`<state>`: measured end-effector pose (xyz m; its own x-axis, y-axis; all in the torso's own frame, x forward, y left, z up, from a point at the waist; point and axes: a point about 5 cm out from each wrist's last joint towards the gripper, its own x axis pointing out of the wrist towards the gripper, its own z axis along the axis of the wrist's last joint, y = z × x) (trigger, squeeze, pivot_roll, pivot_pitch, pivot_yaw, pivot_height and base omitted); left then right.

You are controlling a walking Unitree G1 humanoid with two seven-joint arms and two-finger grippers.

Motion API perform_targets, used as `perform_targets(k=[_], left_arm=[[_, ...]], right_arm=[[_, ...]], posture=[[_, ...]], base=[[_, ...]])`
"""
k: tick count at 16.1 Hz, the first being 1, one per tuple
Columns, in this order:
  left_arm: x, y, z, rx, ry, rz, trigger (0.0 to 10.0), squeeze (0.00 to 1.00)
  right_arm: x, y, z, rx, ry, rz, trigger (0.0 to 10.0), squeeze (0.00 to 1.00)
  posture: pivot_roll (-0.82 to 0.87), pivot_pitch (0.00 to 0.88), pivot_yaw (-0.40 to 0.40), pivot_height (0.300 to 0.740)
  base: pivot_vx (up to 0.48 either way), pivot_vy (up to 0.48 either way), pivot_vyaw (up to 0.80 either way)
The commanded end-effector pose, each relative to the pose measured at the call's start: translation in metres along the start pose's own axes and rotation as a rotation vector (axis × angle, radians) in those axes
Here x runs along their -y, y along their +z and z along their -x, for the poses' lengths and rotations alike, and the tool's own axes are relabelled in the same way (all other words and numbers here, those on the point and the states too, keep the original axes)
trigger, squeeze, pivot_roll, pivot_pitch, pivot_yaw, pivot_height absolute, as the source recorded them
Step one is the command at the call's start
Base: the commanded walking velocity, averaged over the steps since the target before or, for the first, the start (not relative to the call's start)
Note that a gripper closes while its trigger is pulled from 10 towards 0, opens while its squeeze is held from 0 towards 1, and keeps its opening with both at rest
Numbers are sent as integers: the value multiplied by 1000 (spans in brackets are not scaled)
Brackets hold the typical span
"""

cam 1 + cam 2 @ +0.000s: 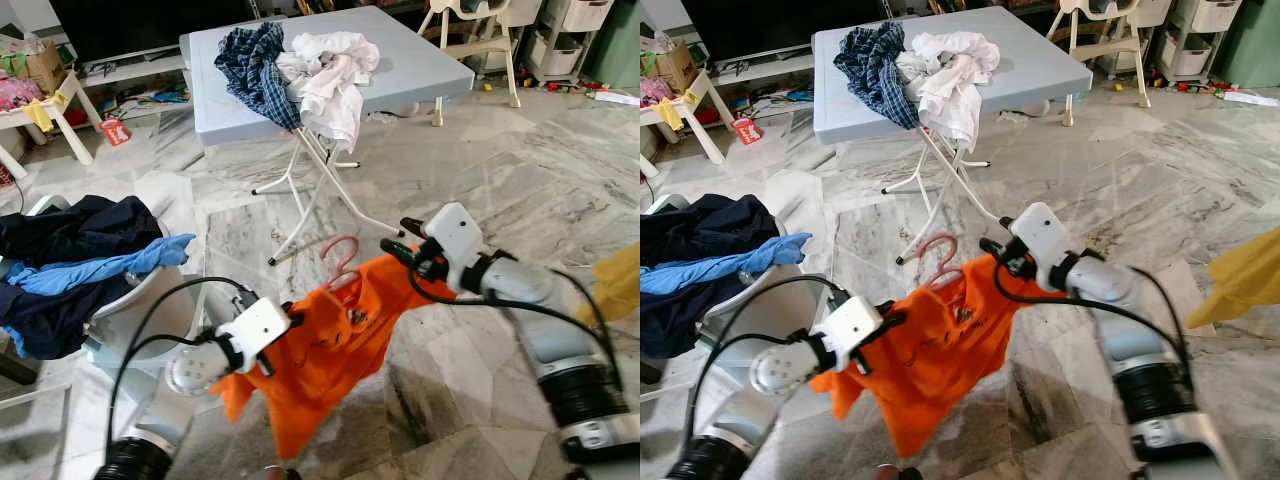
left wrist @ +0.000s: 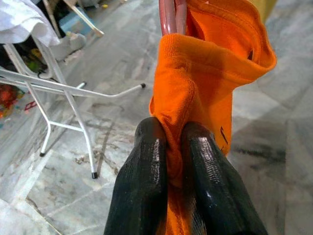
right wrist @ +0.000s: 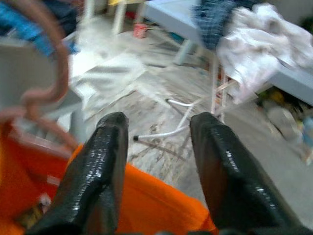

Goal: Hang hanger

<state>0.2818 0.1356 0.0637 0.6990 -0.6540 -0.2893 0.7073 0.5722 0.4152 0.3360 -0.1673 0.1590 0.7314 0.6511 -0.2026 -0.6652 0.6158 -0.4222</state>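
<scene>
An orange shirt [image 1: 330, 350] hangs on a pink hanger [image 1: 343, 258], stretched between my two grippers above the marble floor. My left gripper [image 1: 290, 315] is shut on the shirt's left shoulder; in the left wrist view the fabric is pinched between its fingers [image 2: 142, 181], with the hanger's neck [image 2: 171, 14] just beyond. My right gripper [image 1: 400, 238] is at the shirt's other shoulder. Its fingers [image 3: 98, 161] stand apart in the right wrist view, the orange cloth [image 3: 151, 205] lies under them, and the blurred hanger hook [image 3: 54, 63] curves off to one side.
A grey folding table [image 1: 420, 60] ahead carries a plaid shirt [image 1: 255, 60] and a white garment [image 1: 330, 65]; its white legs [image 1: 310, 190] splay toward me. A laundry basket piled with dark and blue clothes [image 1: 70, 260] stands at left. A yellow cloth [image 1: 620, 280] hangs at far right.
</scene>
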Motion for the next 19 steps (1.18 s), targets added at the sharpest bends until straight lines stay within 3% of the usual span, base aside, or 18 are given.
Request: perform_targets(k=[1, 4, 6, 9, 12, 15, 16, 17, 18, 19], left_arm=[[-9, 5, 2, 32, 0, -21, 0, 0], [-10, 7, 7, 40, -107, -77, 0, 0], [-10, 13, 8, 54, -160, -127, 0, 0], [-10, 24, 5, 82, -207, -195, 0, 0], [-9, 28, 6, 91, -227, -214, 0, 0], [-9, 19, 10, 51, -247, -237, 0, 0], [-10, 14, 10, 29, -235, -230, 0, 0], [-11, 12, 10, 22, -231, -229, 0, 0], [-14, 7, 9, 0, -218, -258, 0, 0], [-18, 4, 9, -18, -208, -260, 0, 0]], right_arm=[[-3, 3, -2, -1, 70, 71, 10000, 1000], [-17, -7, 9, -88, 343, 228, 10000, 1000], [-22, -13, 9, -135, 434, 310, 10000, 1000], [-29, -22, 2, -179, 486, 408, 10000, 1000], [-30, -29, -1, -222, 496, 423, 10000, 1000], [-23, -27, -4, -215, 484, 408, 10000, 1000], [-22, -22, -4, -189, 513, 348, 10000, 98], [-23, -21, -4, -185, 528, 336, 10000, 98], [-24, -19, -1, -181, 569, 317, 10000, 0], [-23, -17, 3, -183, 603, 299, 10000, 0]], posture=[[-52, 25, 87, 740], [-55, 29, 91, 740], [-58, 30, 91, 740], [-52, 29, 88, 740], [-44, 27, 86, 740], [-41, 27, 87, 740], [-41, 27, 86, 740], [-42, 28, 86, 740], [-44, 28, 86, 740], [-47, 28, 85, 740]], base=[[0, 0, 0], [0, 0, 0], [0, 0, 0], [0, 0, 0], [0, 0, 0], [0, 0, 0], [0, 0, 0], [0, 0, 0], [0, 0, 0], [0, 0, 0]])
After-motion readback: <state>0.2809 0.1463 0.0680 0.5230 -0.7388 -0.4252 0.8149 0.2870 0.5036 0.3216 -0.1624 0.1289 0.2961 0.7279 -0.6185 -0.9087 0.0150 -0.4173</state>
